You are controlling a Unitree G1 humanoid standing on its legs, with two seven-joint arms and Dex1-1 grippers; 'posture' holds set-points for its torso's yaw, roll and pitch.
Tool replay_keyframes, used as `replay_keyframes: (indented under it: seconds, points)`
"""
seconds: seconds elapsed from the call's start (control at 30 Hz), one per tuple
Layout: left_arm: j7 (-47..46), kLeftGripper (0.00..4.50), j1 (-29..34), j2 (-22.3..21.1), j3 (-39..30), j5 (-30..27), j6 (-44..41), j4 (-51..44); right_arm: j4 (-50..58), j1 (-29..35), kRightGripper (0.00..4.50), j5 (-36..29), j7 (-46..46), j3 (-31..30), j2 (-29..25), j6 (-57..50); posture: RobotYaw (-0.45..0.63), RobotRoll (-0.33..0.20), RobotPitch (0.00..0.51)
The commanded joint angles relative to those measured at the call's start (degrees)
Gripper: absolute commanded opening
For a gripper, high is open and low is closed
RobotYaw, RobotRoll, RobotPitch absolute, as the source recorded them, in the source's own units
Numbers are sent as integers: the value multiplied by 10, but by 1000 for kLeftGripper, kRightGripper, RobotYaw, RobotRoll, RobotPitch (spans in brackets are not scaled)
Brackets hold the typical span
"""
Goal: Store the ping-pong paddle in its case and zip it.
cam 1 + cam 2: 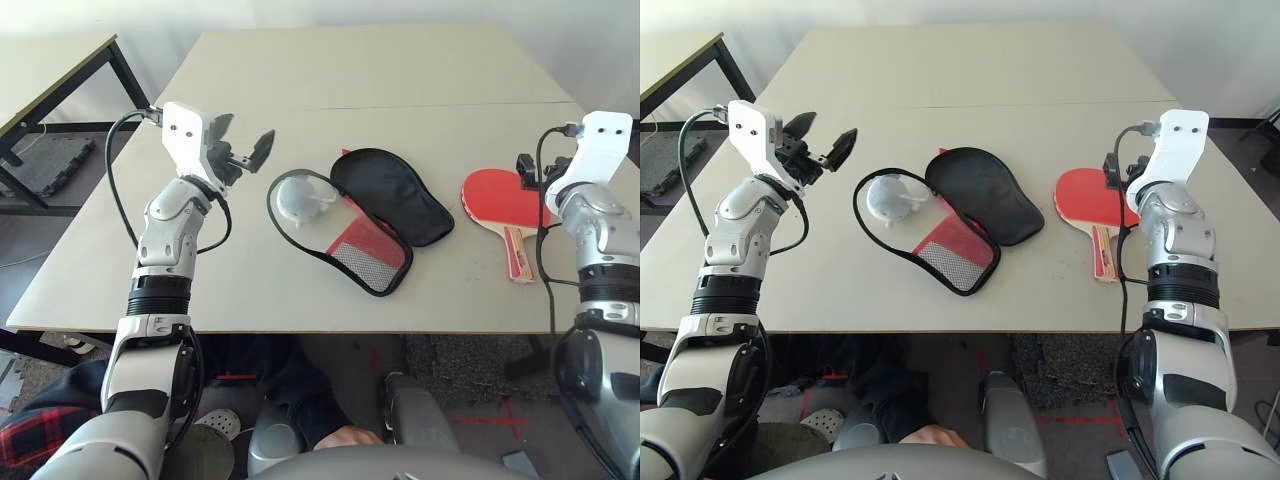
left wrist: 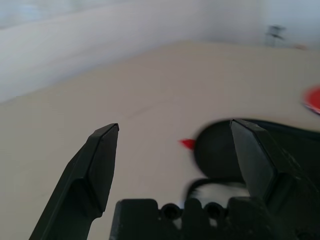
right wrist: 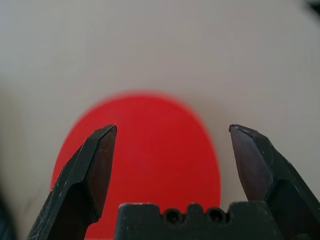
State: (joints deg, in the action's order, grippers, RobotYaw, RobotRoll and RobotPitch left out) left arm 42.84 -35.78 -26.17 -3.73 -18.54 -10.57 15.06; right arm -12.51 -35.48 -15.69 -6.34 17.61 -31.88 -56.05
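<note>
Here, one paddle [image 1: 497,198], one case [image 1: 352,215], both end effectors [image 1: 243,143] [image 3: 172,142] released.

Silver forearms with black ribbed bands, white wrist blocks dotted with screws, black cables looping alongside, and a left gripper [image 1: 245,143] with pointed black fingers.

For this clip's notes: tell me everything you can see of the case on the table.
The case is a paddle-shaped fabric cover lying unzipped and spread flat near the table's middle. One half shows black lining; the other shows red fabric with a mesh pocket, edged by a black zipper rim. A shiny clear-plastic panel fills its round end. Neither gripper touches it: the open left gripper hovers to its left, and the ping-pong paddle lies apart on its right.
</note>
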Motion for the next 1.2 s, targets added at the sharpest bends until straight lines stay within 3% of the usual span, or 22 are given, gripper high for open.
replay_keyframes:
  seconds: [0.03, 0.2, 0.5, 0.73, 0.83, 1.03, 1.07, 1.2]
  points:
    - [104, 4500, -10, -22, 43, -22, -45, -24, 105, -3, 4475, -29, -6, 4, -20, -213, 4, 0, 96]
    - [159, 4500, -22, -20, 60, -30, -60, -22, 164, -11, 4475, -42, -17, 30, -15, -359, -21, 0, 102]
    - [241, 4500, -36, -21, 88, -48, -113, -36, 136, 21, 4475, -34, -1, 21, 16, -365, -10, 0, 93]
    - [250, 4500, -35, -18, 91, -44, -123, -40, 109, 22, 4475, -4, 9, 25, 46, -358, 2, 0, 89]
    - [248, 4500, -32, -19, 91, -43, -124, -42, 108, 24, 3539, 3, 7, 29, 55, -357, 4, 0, 91]
    - [251, 4500, -19, -29, 91, -40, -122, -45, 126, 22, 1247, 0, -12, 21, 56, -360, 9, 0, 97]
    - [253, 4500, -18, -30, 90, -41, -123, -46, 129, 21, 1025, -2, -17, 17, 51, -360, 10, 0, 98]
    - [257, 4500, -10, -33, 87, -44, -123, -52, 152, 18, 1026, -16, -50, -13, 18, -361, 17, 0, 102]
